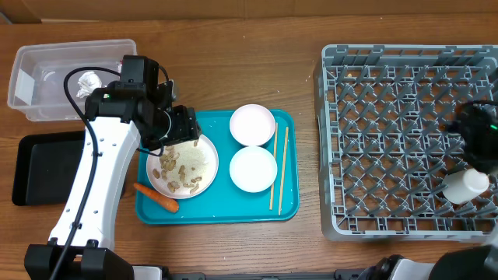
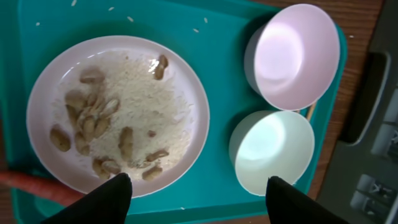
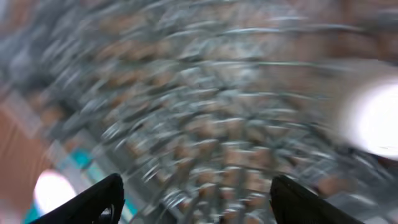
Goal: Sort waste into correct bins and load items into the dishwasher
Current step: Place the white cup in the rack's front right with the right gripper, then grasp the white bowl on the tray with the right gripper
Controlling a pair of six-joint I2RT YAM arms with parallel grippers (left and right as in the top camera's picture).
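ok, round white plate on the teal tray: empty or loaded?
Loaded. The round white plate holds a spread of white rice with tan peanut shells scattered on it, clear in the left wrist and overhead views.

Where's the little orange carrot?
In the overhead view, the carrot lies on the table's left side, at the near-left corner of the teal tray, right beside the round white plate.

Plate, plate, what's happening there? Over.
Left tool open above plate. Rice, peanut shells on it. Right tool open over rack. Nothing blocking.
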